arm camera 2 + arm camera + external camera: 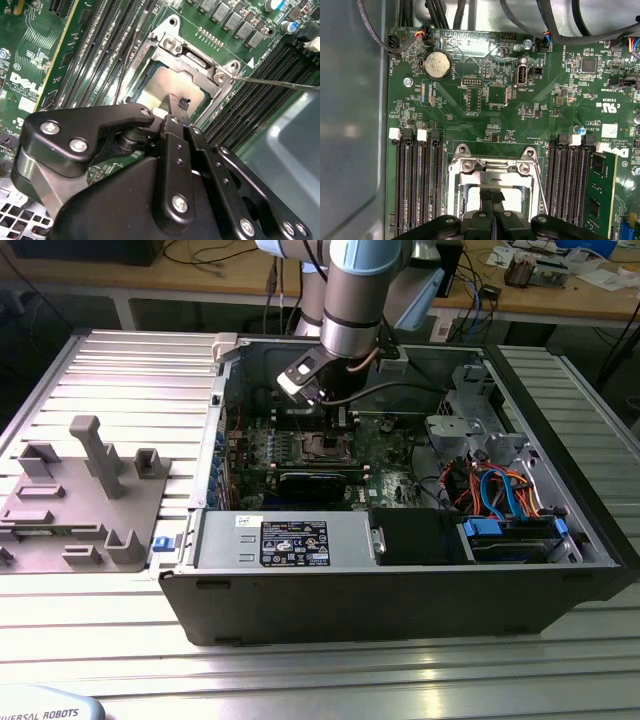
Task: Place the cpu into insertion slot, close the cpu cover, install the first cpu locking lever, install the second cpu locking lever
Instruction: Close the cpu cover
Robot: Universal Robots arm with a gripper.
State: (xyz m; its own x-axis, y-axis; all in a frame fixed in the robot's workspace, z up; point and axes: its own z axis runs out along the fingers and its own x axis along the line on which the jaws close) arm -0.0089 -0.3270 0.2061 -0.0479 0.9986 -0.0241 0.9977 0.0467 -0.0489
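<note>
The insertion slot [325,447] sits in the green board inside the open computer case. The cpu [161,82] lies flat in it, its dull grey top showing through the cut-out of the cpu cover [192,57], which lies down over it. My gripper [178,106] is shut, with nothing between its fingers, and its tip is just over the cpu's [516,194] top; I cannot tell if it touches. One thin wire lever [280,82] sticks out sideways from the cover's [492,172] corner. Another lever [121,70] runs along the opposite side. In the exterior view my gripper [337,418] hangs directly above the slot.
Long memory slots [415,185] flank the socket, and a green memory card [600,195] stands in one. The power supply box [285,540] and a bundle of cables [490,490] fill the case's front. A grey fixture plate [80,500] lies at the exterior view's left.
</note>
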